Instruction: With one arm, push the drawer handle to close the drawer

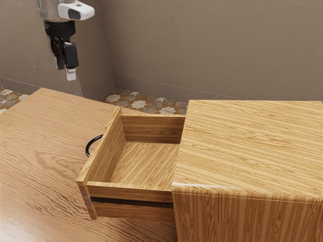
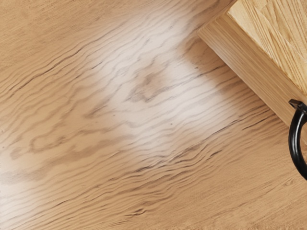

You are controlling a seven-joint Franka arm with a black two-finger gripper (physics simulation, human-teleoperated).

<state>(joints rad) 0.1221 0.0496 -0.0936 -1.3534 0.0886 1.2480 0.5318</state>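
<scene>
In the upper left of the exterior view, your end effector (image 1: 65, 69) is hanging above the tabletop (image 1: 40, 146), touching nothing. Its two fingers are pointing down and standing apart, with a modest gap between the tips, and they are holding nothing. Left of centre, a wooden drawer (image 1: 106, 156) is jutting well out of its cabinet (image 1: 252, 146), which is filling the right side. The black curved handle (image 1: 87, 145) is sticking out from the drawer's front, facing the exterior view's left, lower in the frame than your fingertips.

You are probably facing the approach first: lowering outside the front, then pushing toward the exterior view's right. If you are coming down too far over, you are risking a knock on the panel's top edge or a drop inside the drawer. If you are staying too high, you are likely passing over the handle (a thin loop, easy to miss). With the fingers spread, one may be snagging in the loop, and an off-centre push may be making the drawer bind.
</scene>
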